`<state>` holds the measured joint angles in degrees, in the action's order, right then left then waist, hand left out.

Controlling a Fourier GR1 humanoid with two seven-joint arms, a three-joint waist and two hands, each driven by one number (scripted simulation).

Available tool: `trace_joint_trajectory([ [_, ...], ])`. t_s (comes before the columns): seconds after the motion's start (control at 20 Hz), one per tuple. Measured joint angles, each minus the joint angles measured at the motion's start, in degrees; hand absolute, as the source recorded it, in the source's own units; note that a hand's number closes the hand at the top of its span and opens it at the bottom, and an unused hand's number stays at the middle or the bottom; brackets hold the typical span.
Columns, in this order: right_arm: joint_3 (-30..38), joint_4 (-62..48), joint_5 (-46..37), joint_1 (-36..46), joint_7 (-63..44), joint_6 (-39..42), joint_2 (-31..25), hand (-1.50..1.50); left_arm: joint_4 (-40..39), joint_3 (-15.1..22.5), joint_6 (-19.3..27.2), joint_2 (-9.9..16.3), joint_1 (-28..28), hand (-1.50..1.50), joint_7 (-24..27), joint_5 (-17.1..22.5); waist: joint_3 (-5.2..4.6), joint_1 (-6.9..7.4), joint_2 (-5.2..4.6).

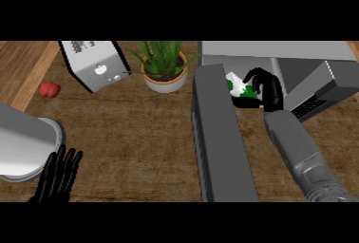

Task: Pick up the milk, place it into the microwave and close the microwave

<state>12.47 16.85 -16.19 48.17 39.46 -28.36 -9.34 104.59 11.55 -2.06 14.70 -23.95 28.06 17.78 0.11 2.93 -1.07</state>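
A view looking steeply down on a brown wooden tabletop (133,133). At upper right stands a grey microwave (280,52) with its door (221,137) swung wide open, the door reaching toward the viewer as a long grey slab. The right hand (265,88), black, is at the microwave's opening with fingers curled round a white and green milk carton (238,88). The carton sits just inside the opening, beside the door's hinge end; no writing on it can be read, and which way its long axis runs cannot be told because the hand hides much of it. The left hand (60,173) rests at lower left, fingers straight and holding nothing, beside a grey round container (24,147). Further back are a toaster (95,64), a potted plant (165,64) and a small red object (49,89).
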Motion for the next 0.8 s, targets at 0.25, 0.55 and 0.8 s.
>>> trace_joint_trajectory([
  [0.25,-0.1,-4.8,-2.1,3.4,-1.2,-5.1,-1.6,1.5,0.0,0.2,-0.3,0.0,0.9,-1.5,-1.1,0.1,0.05,1.07,-0.5],
  [0.55,0.0,-7.6,-3.6,7.0,-4.3,-12.3,-4.3,1.5,-1.4,0.2,1.7,0.6,2.2,-1.5,-2.1,-3.6,0.13,2.53,-1.31],
  [0.8,-0.9,-9.7,-5.5,8.5,-5.8,-15.9,-5.8,-1.5,-2.3,0.5,2.0,0.9,3.2,-1.5,-2.1,-5.4,0.14,3.41,-1.72],
])
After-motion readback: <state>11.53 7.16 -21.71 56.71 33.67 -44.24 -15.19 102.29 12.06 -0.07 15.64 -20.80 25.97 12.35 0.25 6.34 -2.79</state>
